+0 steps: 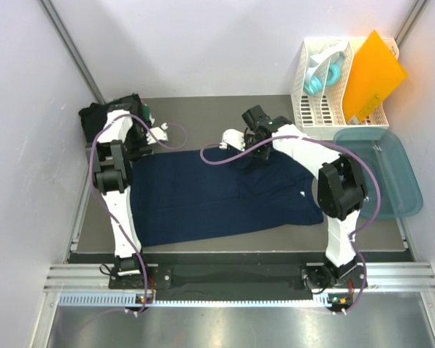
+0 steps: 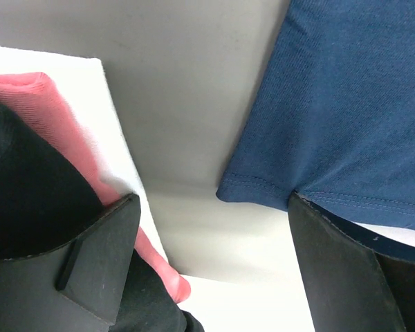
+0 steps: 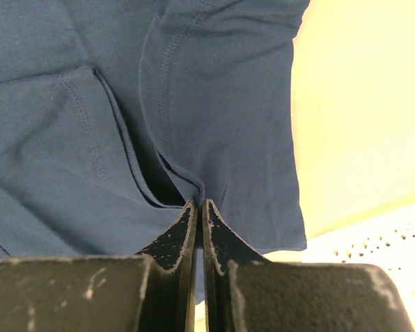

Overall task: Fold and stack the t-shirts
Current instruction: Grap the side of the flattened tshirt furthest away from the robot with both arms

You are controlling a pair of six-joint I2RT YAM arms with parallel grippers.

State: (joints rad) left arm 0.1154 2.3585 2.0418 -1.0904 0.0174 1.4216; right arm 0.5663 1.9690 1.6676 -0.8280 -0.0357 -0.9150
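A navy blue t-shirt [image 1: 225,192] lies spread on the grey table, its small white neck label [image 1: 302,193] near the right arm. My right gripper [image 1: 233,138] is at the shirt's far edge. In the right wrist view it [image 3: 199,207] is shut on a fold of the navy cloth [image 3: 221,104]. My left gripper [image 1: 159,134] is at the shirt's far left corner. In the left wrist view it [image 2: 214,256] is open and empty, with the shirt's hemmed corner [image 2: 332,104] by the right finger [image 2: 346,270]. A pile of dark shirts [image 1: 109,112] sits at the back left.
Black cloth [image 2: 28,200] with pink cloth [image 2: 55,124] lies by the left finger. A white slotted rack [image 1: 312,109] with an orange sheet [image 1: 373,72] stands at the back right. A teal plastic tub [image 1: 391,174] sits at the right. Walls close in on both sides.
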